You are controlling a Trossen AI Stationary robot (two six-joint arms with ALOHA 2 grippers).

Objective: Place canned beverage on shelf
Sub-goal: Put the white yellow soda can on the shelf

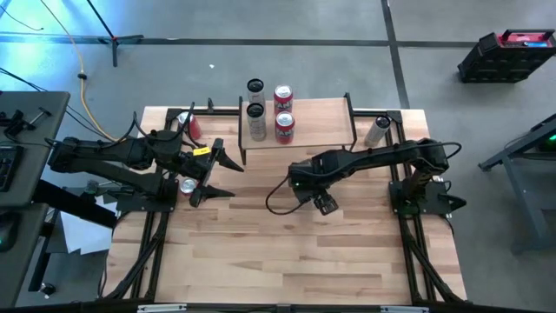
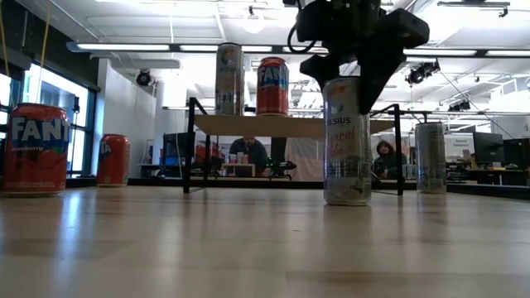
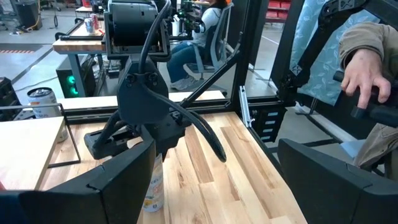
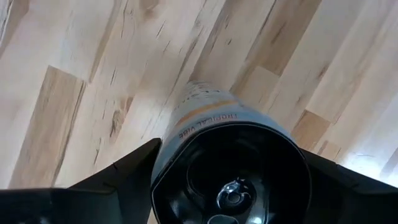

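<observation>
A tall silver canned beverage stands upright on the table's middle, in front of the shelf. My right gripper hangs over it, pointing down, open, one finger on each side of the can's top. In the high view the gripper hides the can. The shelf's wooden top bears two pale cans and two red cans. My left gripper waits open at the table's left, clear of everything. My right gripper comes at the can from above, its fingers flanking the top rim. Whether they touch the can I cannot tell. The can stands upright with its base on the table.
A red can stands left of the shelf and a silver can right of it. Another can sits by the left arm. A large red can is close to the low camera. A person's hand shows beyond the table.
</observation>
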